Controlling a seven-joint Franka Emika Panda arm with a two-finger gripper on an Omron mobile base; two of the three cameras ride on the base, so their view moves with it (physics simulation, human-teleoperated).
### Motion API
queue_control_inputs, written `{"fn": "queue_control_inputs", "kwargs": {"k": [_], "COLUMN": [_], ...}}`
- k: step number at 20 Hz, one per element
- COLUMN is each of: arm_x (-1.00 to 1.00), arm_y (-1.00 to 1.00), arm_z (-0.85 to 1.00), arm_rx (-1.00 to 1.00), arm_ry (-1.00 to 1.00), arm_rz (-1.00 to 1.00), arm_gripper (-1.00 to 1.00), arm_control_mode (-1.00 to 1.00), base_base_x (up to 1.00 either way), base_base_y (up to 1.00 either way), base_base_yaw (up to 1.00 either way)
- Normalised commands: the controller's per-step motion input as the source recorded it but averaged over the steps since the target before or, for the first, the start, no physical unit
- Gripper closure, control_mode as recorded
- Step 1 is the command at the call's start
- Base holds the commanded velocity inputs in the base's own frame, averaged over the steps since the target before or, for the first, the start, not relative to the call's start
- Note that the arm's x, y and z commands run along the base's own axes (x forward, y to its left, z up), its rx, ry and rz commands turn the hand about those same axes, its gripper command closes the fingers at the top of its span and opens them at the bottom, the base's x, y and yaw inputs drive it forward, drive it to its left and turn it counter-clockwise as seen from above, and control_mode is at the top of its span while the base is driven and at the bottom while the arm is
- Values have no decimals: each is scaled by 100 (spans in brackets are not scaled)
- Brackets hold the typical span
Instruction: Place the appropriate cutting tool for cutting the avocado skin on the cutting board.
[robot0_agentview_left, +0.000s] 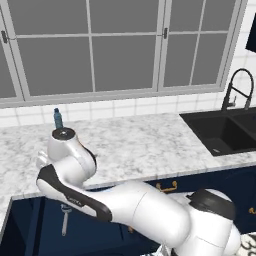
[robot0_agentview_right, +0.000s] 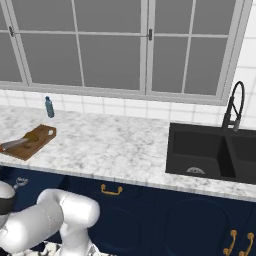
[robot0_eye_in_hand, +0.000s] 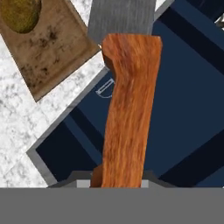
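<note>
An orange-handled knife (robot0_eye_in_hand: 129, 109) is seen pinched at the handle's lower end by the hand (robot0_eye_in_hand: 118, 179), centre frame, blade reaching toward the cutting board (robot0_eye_in_hand: 52, 52) at upper left, where the olive-brown avocado (robot0_eye_in_hand: 19, 13) rests. The knife is judged light, rigid and sharp-bladed, best held by its grained handle.

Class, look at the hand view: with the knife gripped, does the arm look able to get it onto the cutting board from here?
Probably yes. The fingers are shut on the knife by its orange handle, and the cutting board lies close ahead with bare wood beside the avocado. Nothing stands between them.
</note>
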Motion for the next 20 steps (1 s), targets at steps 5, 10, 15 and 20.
{"fn": "queue_control_inputs", "kwargs": {"k": [5,10,15,20], "arm_x": [70,64,61,55], "arm_y": [19,21,20,13], "arm_z": [-24,-26,-25,-34], "arm_rx": [-5,-5,-3,-3], "arm_ry": [0,0,0,0], "arm_rz": [-1,0,0,0], "arm_gripper": [100,100,100,100], "arm_control_mode": [-100,-100,-100,-100], "base_base_x": [0,0,0,0], "base_base_y": [0,0,0,0], "base_base_yaw": [0,0,0,0]}}
